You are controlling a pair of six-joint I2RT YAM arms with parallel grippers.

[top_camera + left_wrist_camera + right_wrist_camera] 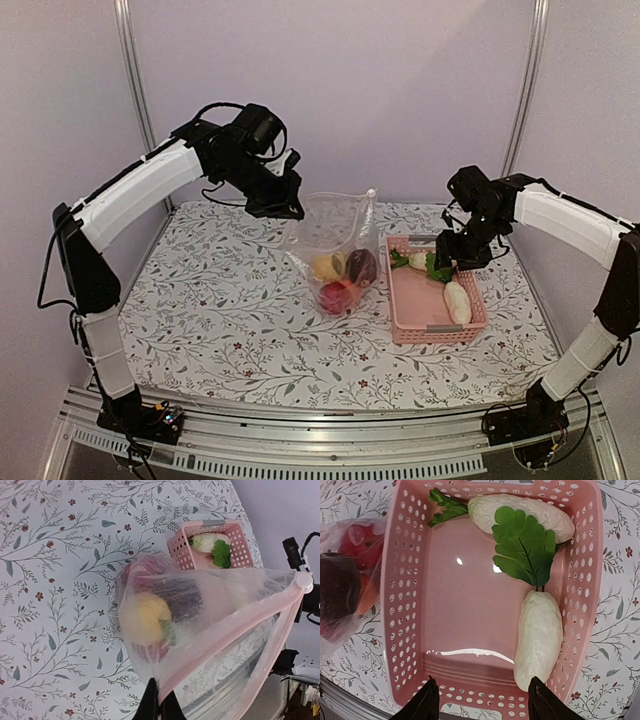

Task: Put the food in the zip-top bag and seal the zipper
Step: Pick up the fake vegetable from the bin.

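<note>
The clear zip-top bag (335, 240) stands open mid-table, holding a yellow-tan fruit (327, 267), a dark purple one (361, 266) and a red one (335, 296). My left gripper (285, 205) is shut on the bag's mouth edge and holds it up; in the left wrist view its fingertips (152, 705) pinch the pinkish zipper strip (235, 630). My right gripper (455, 255) is open and empty above the pink basket (410, 325). Two white oblong vegetables (540, 637) (520, 512) with green leaves (525, 547) lie in the basket.
The bag lies just left of the basket (405, 590) and shows at the left edge of the right wrist view (342, 590). A floral cloth (220, 320) covers the table. Metal frame posts (135, 80) stand at the back corners.
</note>
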